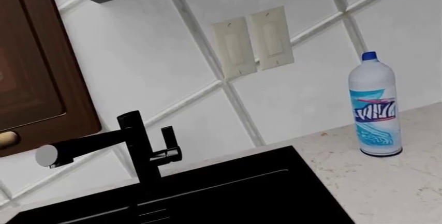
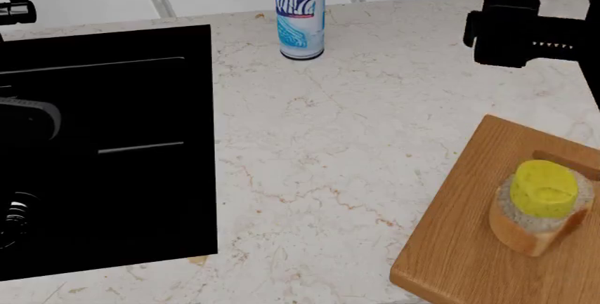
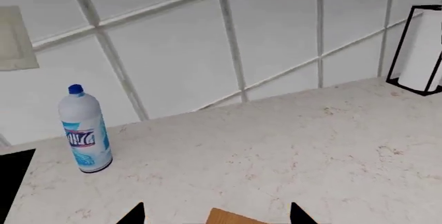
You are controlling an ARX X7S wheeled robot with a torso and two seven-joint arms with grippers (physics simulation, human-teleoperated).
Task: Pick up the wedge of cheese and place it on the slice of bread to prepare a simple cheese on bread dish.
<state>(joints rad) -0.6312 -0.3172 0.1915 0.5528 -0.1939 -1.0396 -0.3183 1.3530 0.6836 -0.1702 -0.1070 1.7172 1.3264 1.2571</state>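
Sitting on the cutting board (image 2: 450, 248), the slice of bread (image 2: 535, 230) is already carrying the wedge of cheese (image 2: 544, 188), which is perching slightly off-centre and risking a slide, while the right gripper (image 3: 215, 214) is hanging spread open above, empty.

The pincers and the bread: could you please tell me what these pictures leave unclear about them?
- Right pincer: right wrist view's edge cuts it to two fingertips, spread apart.
- Left pincer: in no view.
- Bread: the cheese covers its top in the head view.
- Board: cut by the head view's edge.
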